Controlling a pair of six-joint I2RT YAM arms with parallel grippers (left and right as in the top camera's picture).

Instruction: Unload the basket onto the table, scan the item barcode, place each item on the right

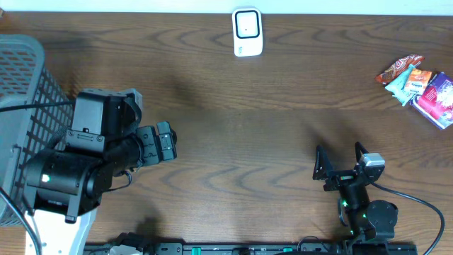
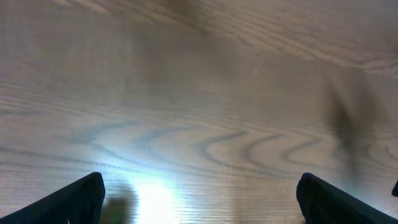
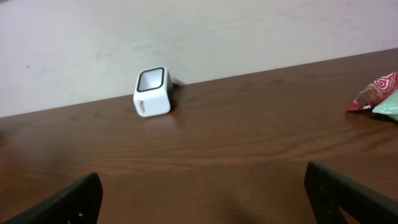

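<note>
Dark wooden tabletop (image 1: 233, 106), task under way: I see snack packets (image 1: 421, 86) untouched at two o'clock, scanner (image 1: 247, 32) at twelve; left end effector (image 2: 200, 179) and right end effector (image 1: 340, 157) both gape wide, empty.

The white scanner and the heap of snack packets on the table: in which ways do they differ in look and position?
The scanner is one plain white box with a dark-framed window; the snack packets are several and colourful, red, orange, teal and purple. The scanner stands alone at the middle of the far edge; the snack packets lie overlapping near the right edge. Both rest on the brown wooden table, and nothing holds them.
</note>
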